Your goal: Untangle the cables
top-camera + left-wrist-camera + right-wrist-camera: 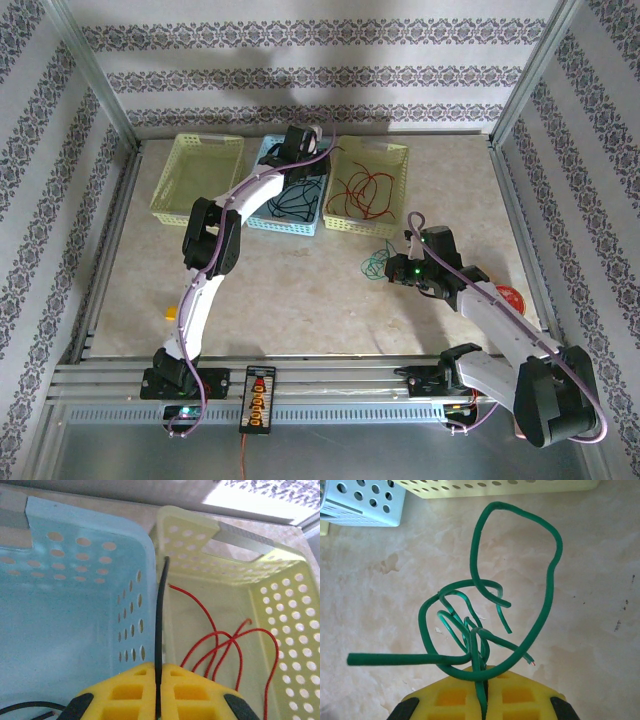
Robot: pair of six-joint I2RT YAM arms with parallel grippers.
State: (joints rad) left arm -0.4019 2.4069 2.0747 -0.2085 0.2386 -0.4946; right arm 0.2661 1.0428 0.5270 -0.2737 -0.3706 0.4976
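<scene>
Black wire (160, 620) pinched in your left claw (158, 672), poised at the wall of the blue basket (75, 605). Release now and it could tip into the yellow basket (295, 610) with the red wires (204, 611). Your right claw (482, 680) clamps the knotted green wires (395, 658) over the worktop (590, 605); tugging may tighten them.

A blue basket (285, 227) sits between a lime basket (197, 185) and a yellow basket (375, 147) (all perforated). They stand on the marbled bench (300, 300).
</scene>
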